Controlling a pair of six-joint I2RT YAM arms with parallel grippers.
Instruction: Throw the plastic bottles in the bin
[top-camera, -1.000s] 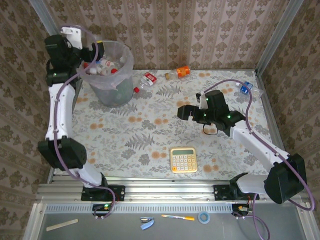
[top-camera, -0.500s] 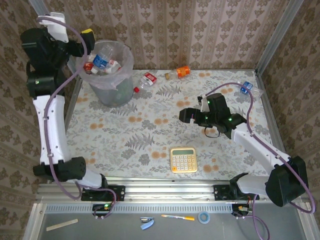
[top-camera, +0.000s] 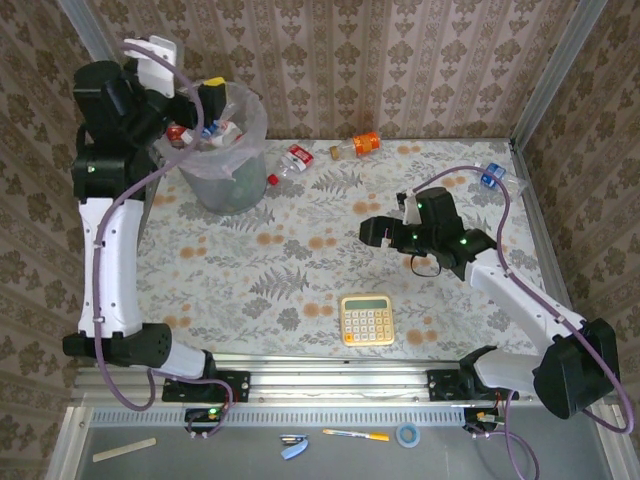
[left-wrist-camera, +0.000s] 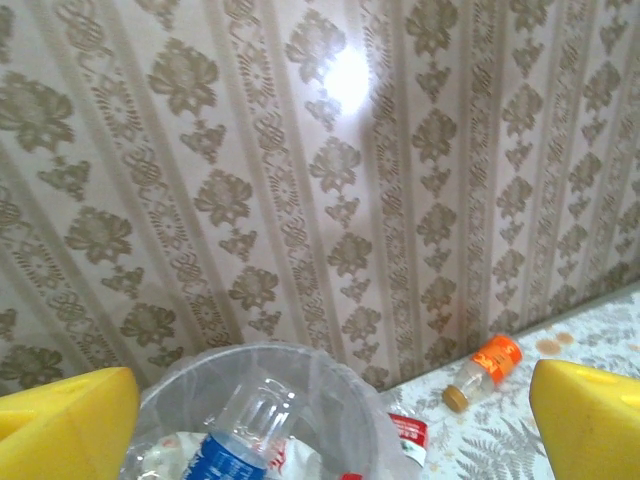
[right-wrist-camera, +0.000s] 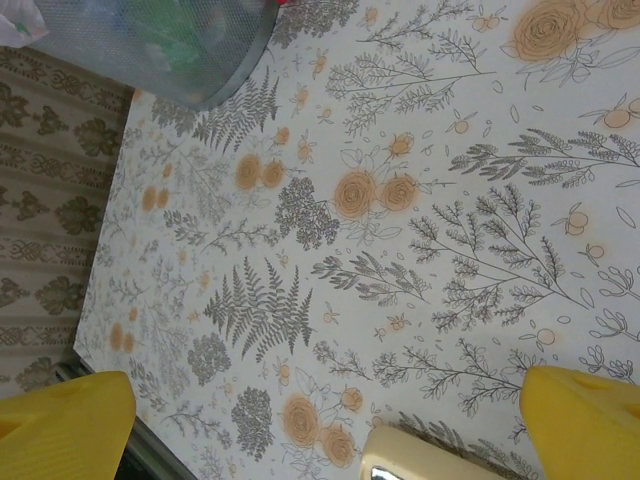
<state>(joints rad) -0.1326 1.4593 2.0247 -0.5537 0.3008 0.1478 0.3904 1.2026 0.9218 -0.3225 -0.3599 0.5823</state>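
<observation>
The grey bin (top-camera: 226, 186) with its whitish bag stands at the back left and holds several bottles (top-camera: 226, 136). My left gripper (top-camera: 205, 100) hangs open above its rim, empty. In the left wrist view the left gripper (left-wrist-camera: 328, 420) points nearly level at the back wall, with the bin (left-wrist-camera: 269, 347) and a blue-labelled bottle (left-wrist-camera: 240, 435) inside low in the view. On the table lie a red-labelled bottle (top-camera: 293, 160) (left-wrist-camera: 408, 436), an orange-labelled bottle (top-camera: 358, 145) (left-wrist-camera: 484, 369) and a blue-labelled bottle (top-camera: 492, 177) at the far right. My right gripper (top-camera: 370, 230) (right-wrist-camera: 325, 420) is open above bare tablecloth at mid-table.
A yellow calculator (top-camera: 367, 320) (right-wrist-camera: 420, 462) lies near the front edge, just below the right gripper. The bin's wall (right-wrist-camera: 180, 55) shows at the top left of the right wrist view. Patterned walls close the table at the back and sides.
The left arm drew up and left away from the bin, leaving a blue-labelled bottle on the heap, then swung back right over the rim. The right gripper barely shifted.
</observation>
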